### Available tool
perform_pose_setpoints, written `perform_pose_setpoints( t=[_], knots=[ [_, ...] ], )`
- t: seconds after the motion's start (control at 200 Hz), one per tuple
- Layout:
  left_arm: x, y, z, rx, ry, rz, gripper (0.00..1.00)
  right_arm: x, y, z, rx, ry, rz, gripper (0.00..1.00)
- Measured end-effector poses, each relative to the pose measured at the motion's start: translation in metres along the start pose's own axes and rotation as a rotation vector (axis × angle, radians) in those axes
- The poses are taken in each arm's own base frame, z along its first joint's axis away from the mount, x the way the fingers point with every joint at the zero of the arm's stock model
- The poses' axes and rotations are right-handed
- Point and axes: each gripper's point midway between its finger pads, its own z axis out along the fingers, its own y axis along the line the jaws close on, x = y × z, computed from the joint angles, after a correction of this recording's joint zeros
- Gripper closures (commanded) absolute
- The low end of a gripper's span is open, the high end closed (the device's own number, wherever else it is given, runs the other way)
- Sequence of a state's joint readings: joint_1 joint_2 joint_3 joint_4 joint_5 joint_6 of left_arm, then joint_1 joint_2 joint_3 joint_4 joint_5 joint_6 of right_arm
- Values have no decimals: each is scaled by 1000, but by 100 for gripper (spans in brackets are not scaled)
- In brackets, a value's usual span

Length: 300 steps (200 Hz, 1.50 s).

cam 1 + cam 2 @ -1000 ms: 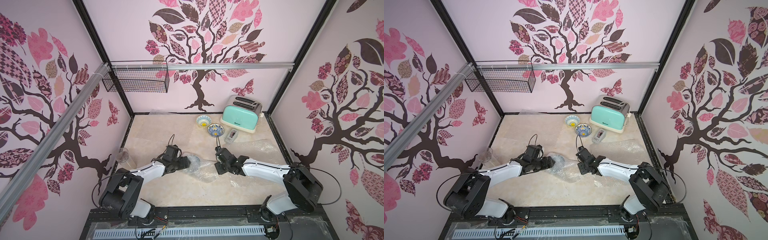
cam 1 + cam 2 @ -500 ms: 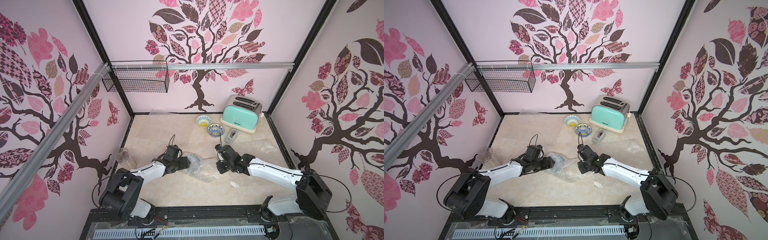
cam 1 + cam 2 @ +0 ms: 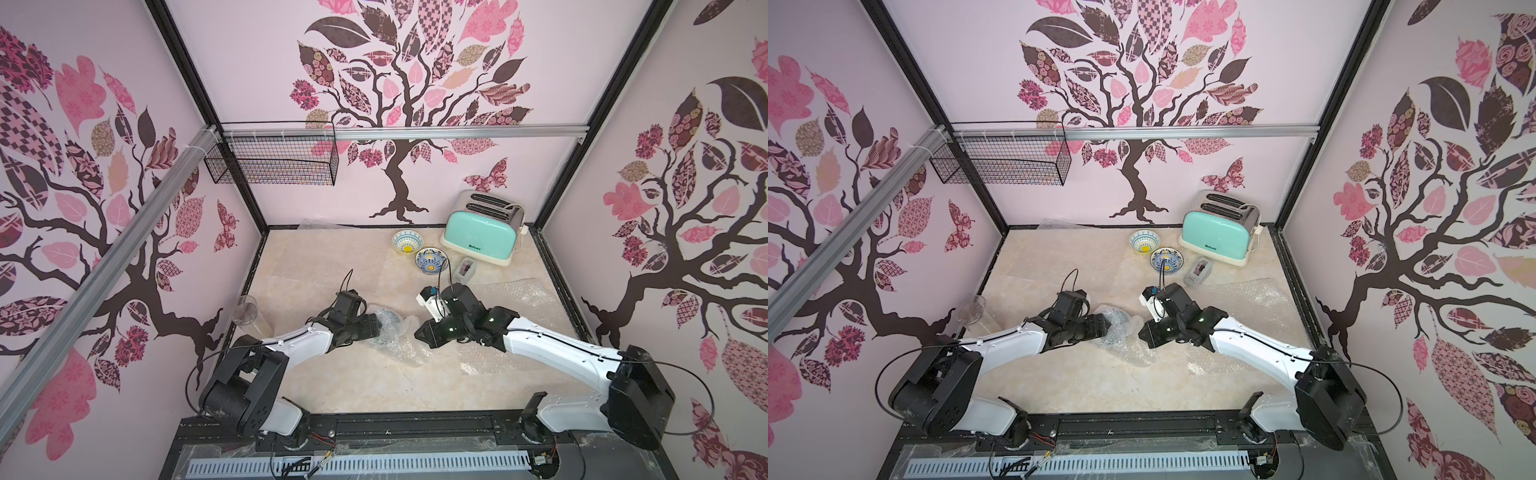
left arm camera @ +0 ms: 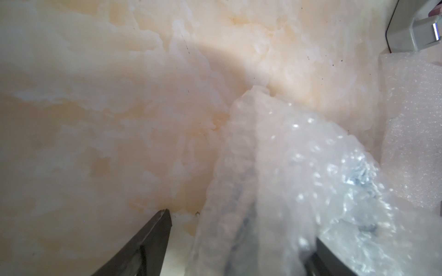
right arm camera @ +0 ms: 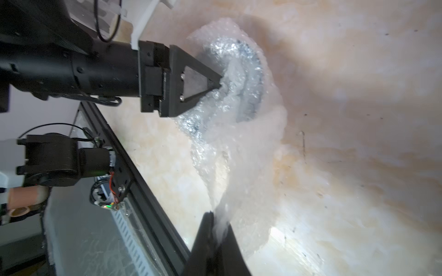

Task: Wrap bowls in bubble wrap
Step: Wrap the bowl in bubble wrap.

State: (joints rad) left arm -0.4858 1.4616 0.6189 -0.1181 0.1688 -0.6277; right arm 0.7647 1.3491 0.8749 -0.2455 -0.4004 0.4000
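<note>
In both top views a blue-patterned bowl (image 3: 384,328) (image 3: 1115,322) sits mid-table, bundled in crumpled clear bubble wrap (image 3: 405,332). My left gripper (image 3: 376,328) (image 4: 241,227) is open, and the wrapped bowl (image 4: 356,176) lies between its spread jaws. One of its fingers (image 5: 198,81) presses on the wrap over the bowl's rim (image 5: 253,71). My right gripper (image 3: 417,332) (image 5: 218,216) is shut on a loose edge of the bubble wrap (image 5: 239,155), just right of the bundle. Two unwrapped bowls (image 3: 407,242) (image 3: 431,260) stand at the back.
A mint toaster (image 3: 482,232) stands at the back right, with a small grey device (image 3: 467,268) in front of it. Another bubble wrap sheet (image 3: 511,299) lies flat under my right arm. A clear glass (image 3: 248,316) stands at the left edge. A wire basket (image 3: 274,162) hangs on the wall.
My right gripper has shut on the edge of the bubble wrap and shifted slightly left toward the bundle. The left arm has stayed on the wrapped bowl.
</note>
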Motion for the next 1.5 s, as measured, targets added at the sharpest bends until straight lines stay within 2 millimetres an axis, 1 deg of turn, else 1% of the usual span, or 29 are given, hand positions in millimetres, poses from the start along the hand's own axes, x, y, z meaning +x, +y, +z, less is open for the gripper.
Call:
perform_pose_setpoints(
  t=[0.13,0.2,0.34,0.49,0.61,0.775,0.96,1.146,1.266,1.306,1.396,1.501],
  knots=[
    [1,-1,0,-3,-1,6,24,-24,13,16,-68,-29,58,95],
    [2,-2,1,-3,-1,10,25,-34,15,25,-86,-46,101,96],
    [3,-3,1,-4,0,16,25,-50,11,41,-95,-82,198,96],
    [3,-4,1,0,-1,19,26,-58,3,58,-102,-110,300,96],
    [4,-6,2,14,-4,19,26,-60,-6,73,-103,-113,369,97],
    [7,-12,3,48,0,15,28,-54,-18,93,-95,-95,446,97],
    [16,-20,1,107,9,-7,29,-54,-22,100,-91,-93,479,95],
    [34,-27,-5,170,34,-33,29,-65,-20,106,-88,-91,461,95],
    [47,-29,-12,204,51,-52,24,-69,-18,106,-78,-84,426,95],
    [51,-28,-16,211,56,-58,21,-70,-17,106,-77,-82,413,95],
    [55,-27,-23,219,55,-68,14,-69,-17,106,-68,-71,385,95],
    [56,-27,-32,222,46,-71,11,-65,-19,109,-62,-46,362,94]
  ],
)
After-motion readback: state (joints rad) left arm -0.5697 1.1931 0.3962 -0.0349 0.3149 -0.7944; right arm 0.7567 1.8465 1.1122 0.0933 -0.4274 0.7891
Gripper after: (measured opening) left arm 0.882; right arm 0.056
